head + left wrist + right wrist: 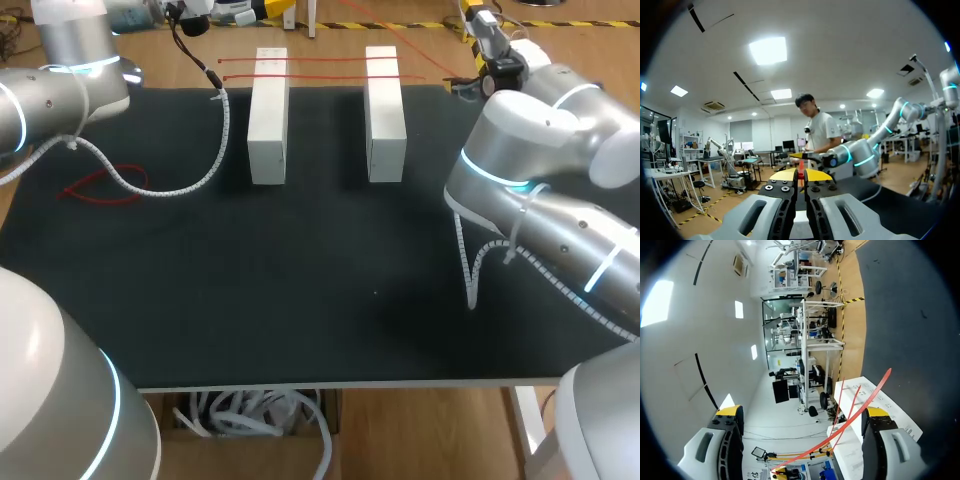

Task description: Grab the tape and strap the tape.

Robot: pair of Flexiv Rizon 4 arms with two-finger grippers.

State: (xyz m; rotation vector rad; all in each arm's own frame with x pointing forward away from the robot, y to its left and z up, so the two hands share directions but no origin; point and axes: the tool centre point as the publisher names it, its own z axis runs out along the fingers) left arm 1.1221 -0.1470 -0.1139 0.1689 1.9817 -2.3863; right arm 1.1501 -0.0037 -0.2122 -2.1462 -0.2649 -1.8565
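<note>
Red tape (325,59) lay in two thin strands across two white rectangular blocks (268,115) at the far end of the black counter (300,300). The left gripper (801,175) was pinched on a red sliver of it. The right gripper (804,412) gaped, a strand running loose between its fingers. Grabbing seemed half done, and strapping remained.

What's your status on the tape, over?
Left tool shut on red tape. Right tool open, tape passing between its fingers, ungripped. Tape stretched across two white blocks. Nothing seen blocking.
</note>
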